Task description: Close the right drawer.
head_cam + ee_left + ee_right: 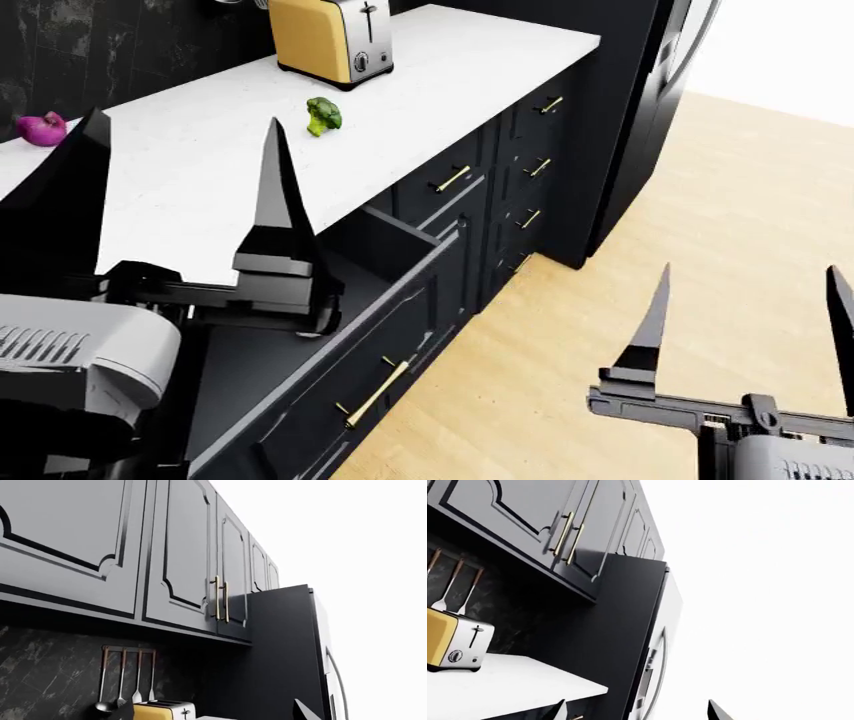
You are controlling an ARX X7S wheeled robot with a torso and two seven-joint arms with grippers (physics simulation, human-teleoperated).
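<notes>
Your right drawer [340, 330] stands pulled well out from the counter run, directly below and slightly right of your left gripper [174, 180]. Its front is glossy black with a raised panel, and one long brass bar handle [374, 392] runs across that face; the inside is matte dark grey. The front edge juts over the pale wood floor [641, 230], which lies bare between the drawer and your right gripper [747, 300].

Beyond your left gripper stretches the white speckled countertop [441, 60], flat with a squared edge. Further right along the run sit narrow stacked black drawers [534, 170] with short brass pulls, ending at a tall dark refrigerator [654, 90]. Overhead, the wrist views show grey panelled wall cabinets [180, 555] with brass handles.

Your left gripper has its two black tapered fingers spread wide, holding nothing, and hangs above the drawer's open cavity. Your right gripper is likewise spread and empty, well apart from the drawer, over the floor.

On the counter past the left gripper: a yellow toaster [331, 40], a small broccoli floret [322, 114], and a purple vegetable [40, 128]
</notes>
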